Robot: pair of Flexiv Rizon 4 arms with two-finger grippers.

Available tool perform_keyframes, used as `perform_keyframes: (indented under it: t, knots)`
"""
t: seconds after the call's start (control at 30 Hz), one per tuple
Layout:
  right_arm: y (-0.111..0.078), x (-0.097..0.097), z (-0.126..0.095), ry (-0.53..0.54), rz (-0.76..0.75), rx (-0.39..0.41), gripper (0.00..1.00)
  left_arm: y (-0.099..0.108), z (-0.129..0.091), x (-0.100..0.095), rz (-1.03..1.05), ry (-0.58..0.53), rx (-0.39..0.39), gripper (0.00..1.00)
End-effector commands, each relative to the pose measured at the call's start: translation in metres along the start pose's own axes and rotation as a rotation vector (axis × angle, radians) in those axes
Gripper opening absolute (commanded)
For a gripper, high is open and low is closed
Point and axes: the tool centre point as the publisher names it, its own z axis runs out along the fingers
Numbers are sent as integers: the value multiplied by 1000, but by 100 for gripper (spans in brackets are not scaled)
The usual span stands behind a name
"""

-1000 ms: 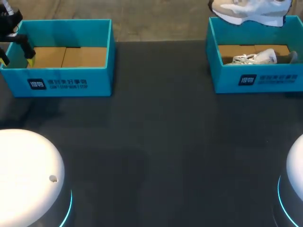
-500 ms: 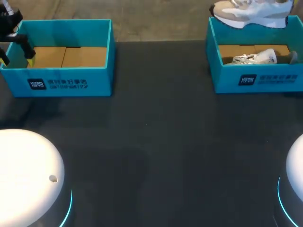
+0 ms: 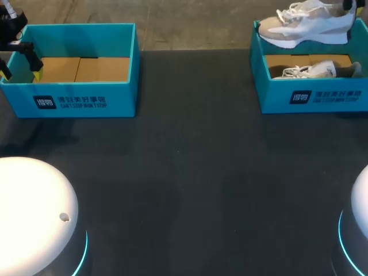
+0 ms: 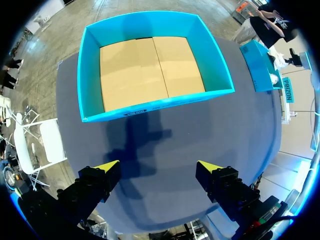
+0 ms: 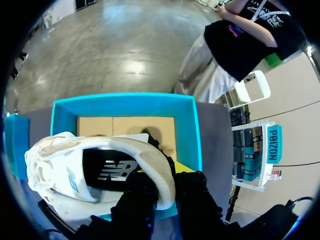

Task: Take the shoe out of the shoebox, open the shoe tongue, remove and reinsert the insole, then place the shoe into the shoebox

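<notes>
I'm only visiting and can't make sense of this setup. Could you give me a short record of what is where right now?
held shoe: white and tan, in the air over the back edge of the right box
right gripper: shut on the held shoe's heel
second shoe: lying inside the right box
left box: teal, only its cardboard floor shows
left gripper: open, holding nothing, above the table near the left box

white shoe [image 3: 305, 26] over right shoebox [image 3: 313, 98] far rim | second shoe [image 3: 313, 70] inside | left tool [image 3: 20, 66] at left shoebox [image 3: 75, 100]
</notes>
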Motion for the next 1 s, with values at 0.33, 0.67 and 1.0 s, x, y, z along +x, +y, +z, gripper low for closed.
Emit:
perform_keyframes:
  t: [0.33,0.67,1.0]
  knots:
    - [16,-10,28,-19,22,-56,0,1,0,0,-1,-2,0,100]
    - [15,-14,28,-6,57,-40,0,1,0,0,-1,-2,0,100]
    - [19,-23,44,3,90,-74,0,1,0,0,-1,-2,0,100]
